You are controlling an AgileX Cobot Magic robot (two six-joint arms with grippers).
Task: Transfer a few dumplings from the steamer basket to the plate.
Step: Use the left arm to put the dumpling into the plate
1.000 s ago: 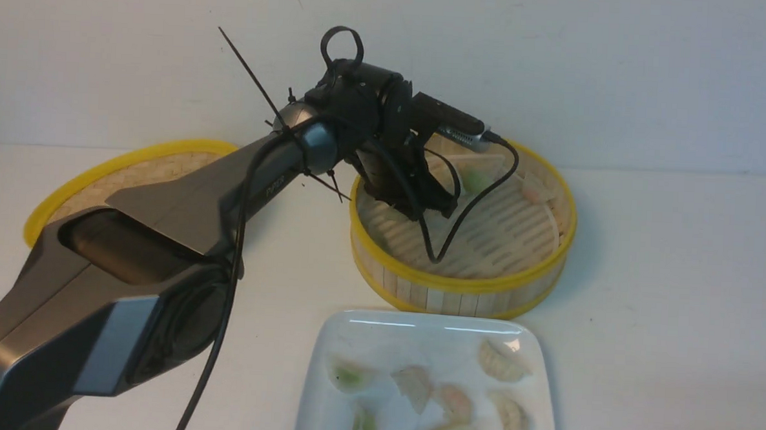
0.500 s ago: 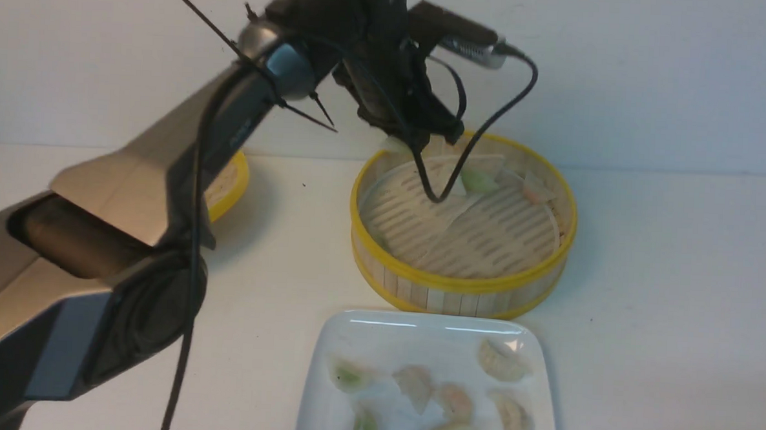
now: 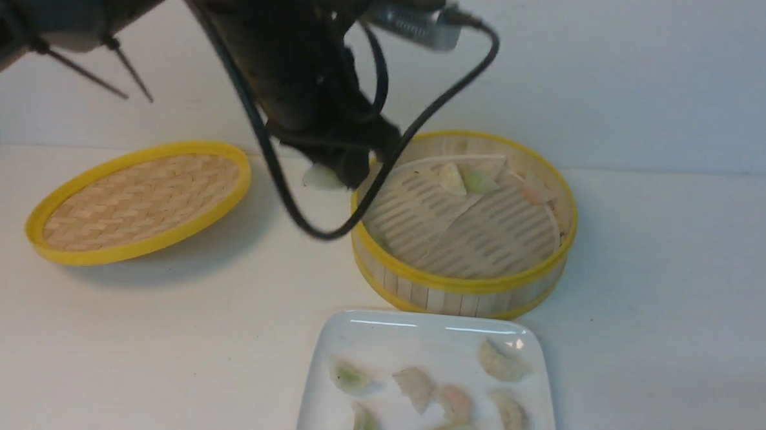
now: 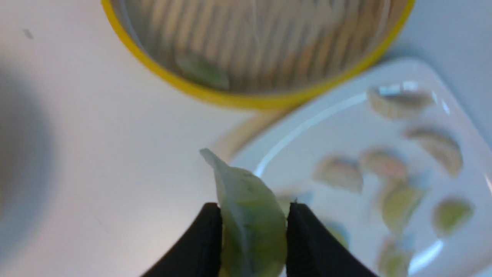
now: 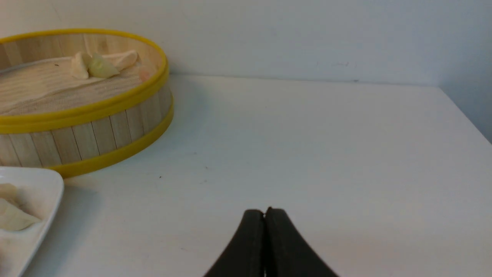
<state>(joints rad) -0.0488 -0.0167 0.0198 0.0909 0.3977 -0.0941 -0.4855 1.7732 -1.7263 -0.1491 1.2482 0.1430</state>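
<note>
You have a green-tinted dumpling (image 4: 251, 227) pinched between the tips of your left gripper (image 4: 253, 219), carried clear of the steamer basket (image 3: 464, 284). Half a second ago it was by the basket's far left rim; now it is higher and nearer, off the basket's left side, over the tabletop (image 3: 255, 338) between basket and lid (image 3: 144, 198). That makes the pick look good, and the job now seems to be carrying it to the plate (image 3: 403, 335) and letting go. The plate already bears several dumplings, so you would want a bare patch. In the basket, a pale dumpling (image 3: 452, 178) and a green one (image 3: 478, 180) lie together toward the far wall, with others near them.

Your right gripper (image 5: 264, 215) is closed with nothing between its tips, its camera looking past the basket and plate.

In the front view, the left arm and its looping cable (image 3: 330, 235) cover part of the basket's rim, and the gripper's tips are mostly hidden. The plate's near edge is cut off there, so you can't count everything on it. The left wrist view is blurred behind the held dumpling.
</note>
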